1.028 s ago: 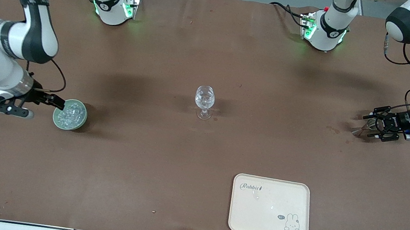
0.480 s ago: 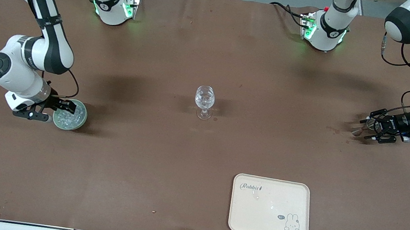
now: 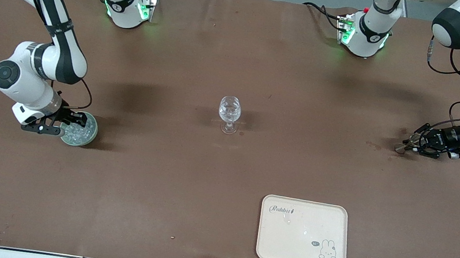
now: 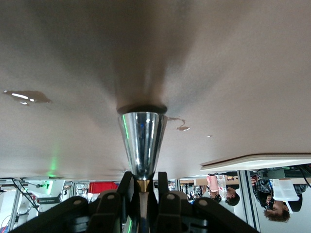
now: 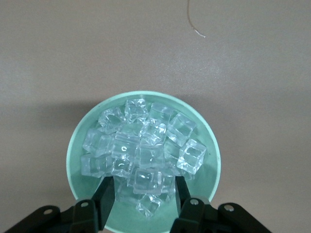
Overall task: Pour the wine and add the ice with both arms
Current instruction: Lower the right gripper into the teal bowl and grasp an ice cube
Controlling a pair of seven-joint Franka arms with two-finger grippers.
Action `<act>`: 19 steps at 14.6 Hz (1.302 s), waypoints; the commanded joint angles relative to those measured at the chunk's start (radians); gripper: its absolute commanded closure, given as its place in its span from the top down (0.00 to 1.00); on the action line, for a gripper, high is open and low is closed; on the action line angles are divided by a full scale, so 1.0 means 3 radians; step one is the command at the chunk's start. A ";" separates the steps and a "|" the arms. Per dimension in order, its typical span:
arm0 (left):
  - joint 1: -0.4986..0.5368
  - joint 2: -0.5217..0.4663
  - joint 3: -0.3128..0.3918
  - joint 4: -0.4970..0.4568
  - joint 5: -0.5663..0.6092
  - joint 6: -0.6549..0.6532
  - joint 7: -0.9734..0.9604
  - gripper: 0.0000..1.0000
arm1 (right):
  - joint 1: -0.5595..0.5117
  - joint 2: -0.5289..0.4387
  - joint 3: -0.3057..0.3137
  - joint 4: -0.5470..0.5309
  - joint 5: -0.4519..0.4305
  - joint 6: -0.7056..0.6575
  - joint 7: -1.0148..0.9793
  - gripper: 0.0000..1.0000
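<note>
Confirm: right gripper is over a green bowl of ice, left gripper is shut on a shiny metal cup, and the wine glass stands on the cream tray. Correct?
Not quite. The wine glass stands on the bare table mid-table, farther from the front camera than the cream tray, as the front view shows. The rest holds: the right gripper is over the green bowl of ice, and the left gripper is shut on the metal cup.

A pale green bowl sits on the brown table, filled with a heap of clear ice cubes. The right gripper is at the bowl's rim, its two black fingers reaching down inside the bowl with a few cubes between them. A thin, light curved strand lies on the table well apart from the bowl.
</note>
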 commanded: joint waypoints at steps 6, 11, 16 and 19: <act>-0.0049 -0.0686 -0.0064 0.0007 -0.0007 -0.0395 -0.0347 0.00 | -0.0030 0.0071 0.0000 -0.0026 0.0010 0.0143 -0.0049 0.53; -0.0065 -0.1238 -0.0611 0.0018 0.0080 -0.0365 -0.0791 0.00 | -0.0019 0.0071 0.0005 -0.0031 0.0010 0.0102 -0.0049 0.52; -0.0060 -0.1535 -0.1448 0.0028 0.0223 0.0002 -0.0945 0.00 | -0.0014 0.0071 0.0005 -0.0031 0.0010 0.0102 -0.0049 0.24; -0.0050 -0.1699 -0.2128 0.0043 0.0244 0.0650 -0.1419 0.00 | -0.0009 0.0071 0.0000 0.0005 0.0010 0.0092 -0.0038 0.10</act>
